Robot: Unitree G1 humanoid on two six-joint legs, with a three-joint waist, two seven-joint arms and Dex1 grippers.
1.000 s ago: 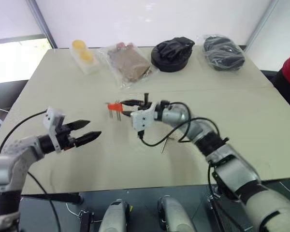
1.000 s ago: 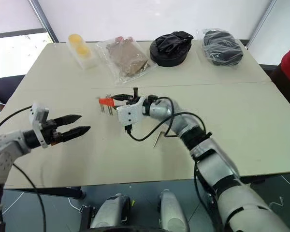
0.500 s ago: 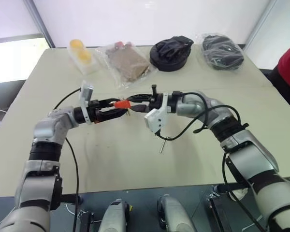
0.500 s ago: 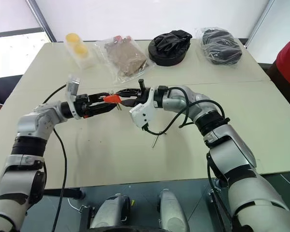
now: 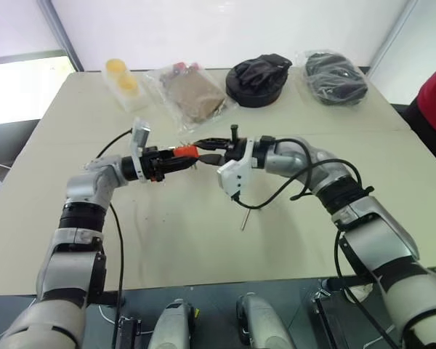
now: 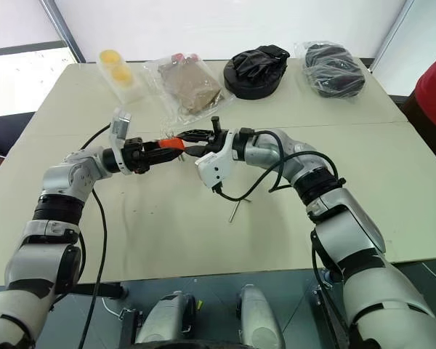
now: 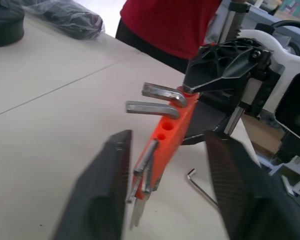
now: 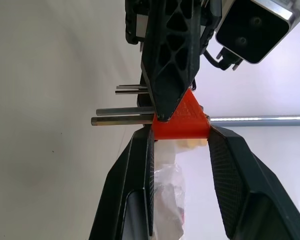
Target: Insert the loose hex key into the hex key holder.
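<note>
The loose hex key (image 5: 242,219), a thin grey L-shaped metal rod, is lying flat on the matte beige desk (image 5: 392,182), below the two arms and apart from both. The hex key holder (image 5: 186,152), a smooth orange-red plastic block with round sockets and short grey keys sticking out, is hanging in the air above the desk between the grippers. The right gripper (image 5: 203,150) is clenching one end of the block between its black, ribbed fingers. The left gripper (image 5: 176,161) is reaching in from the opposite side, its textured fingers (image 7: 106,195) flanking the block's other end; whether they are pressing on it cannot be told.
</note>
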